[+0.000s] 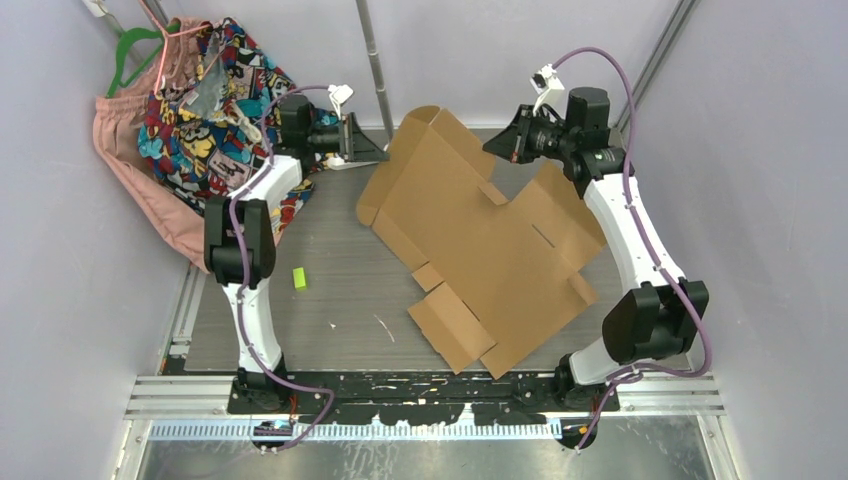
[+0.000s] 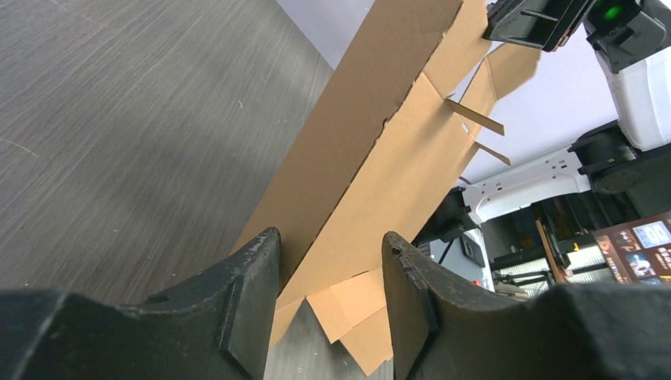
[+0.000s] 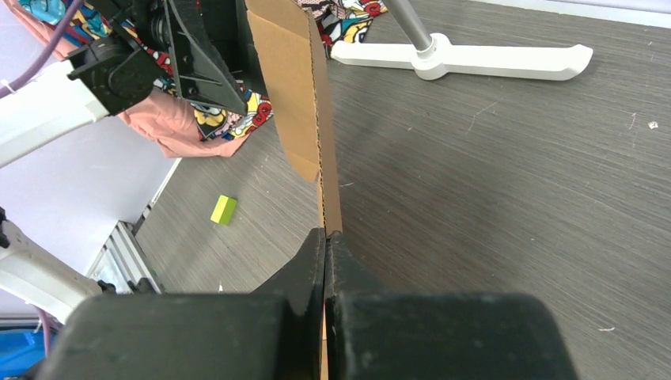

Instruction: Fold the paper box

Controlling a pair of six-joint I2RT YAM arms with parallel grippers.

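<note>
Right gripper (image 3: pixel 325 237) is clamped shut on the thin edge of the box (image 3: pixel 297 103), at the table's far side, right of centre. That pinch holds the far part of the sheet up off the table (image 1: pixel 330 260), likely so a panel can be swung over. Left gripper (image 2: pixel 328 269), at the table's far side left of centre, has its jaws apart with the raised cardboard edge sitting in the gap. I see no squeeze on it, so it looks lined up to grab or steady the fold.

Outward now: the box is an unfolded brown corrugated sheet spread across the table's middle and right, its near end flat and its far end tilted up between the two arms. Flaps and tabs stick out along its sides, slots cut through its middle, and crease lines show. Early going, I'd judge, with nothing box-shaped yet.
</note>
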